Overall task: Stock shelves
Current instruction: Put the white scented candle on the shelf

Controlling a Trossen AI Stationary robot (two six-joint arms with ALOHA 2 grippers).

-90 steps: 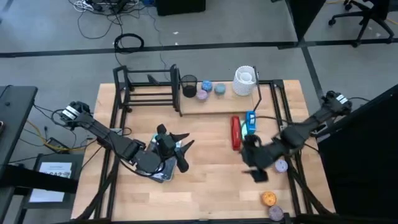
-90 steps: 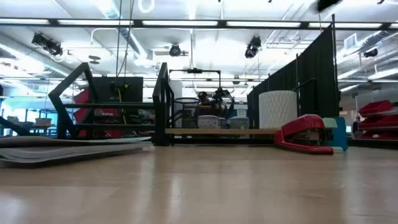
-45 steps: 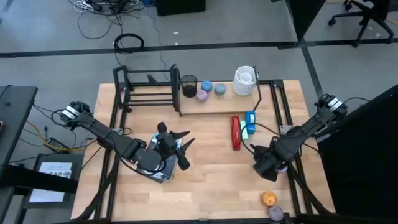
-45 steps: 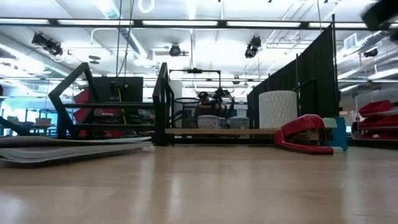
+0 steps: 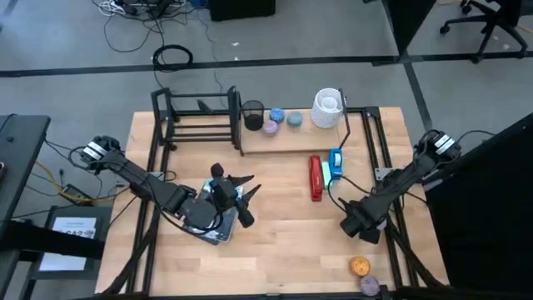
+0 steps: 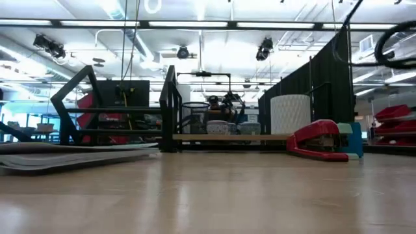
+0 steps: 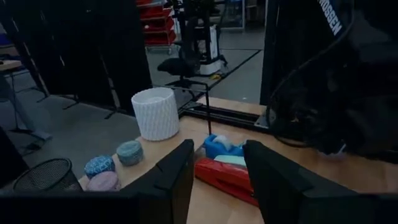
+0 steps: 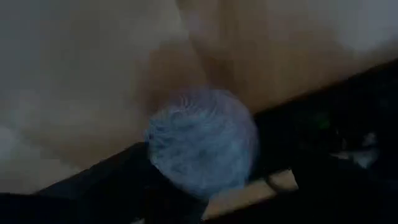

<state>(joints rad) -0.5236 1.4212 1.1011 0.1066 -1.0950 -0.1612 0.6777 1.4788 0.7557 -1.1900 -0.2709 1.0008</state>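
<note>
Wooden tabletop (image 5: 275, 242) | shelves (image 5: 250, 125) at rear | left jaws released | right jaws: cannot tell

We see two dark, near-black arms built of slim tube links joined by thicker rounded joints. Each arm carries white markings near its base, and thin black cables run along the links. The left claw (image 5: 236, 200) ends in two flat, dark, tapering fingers (image 7: 176, 180) with matt faces. The right claw (image 5: 356, 223) is a blocky black housing; pale lettering ending "OSSEN" marks that arm, and a black cable loops beside it.
</note>
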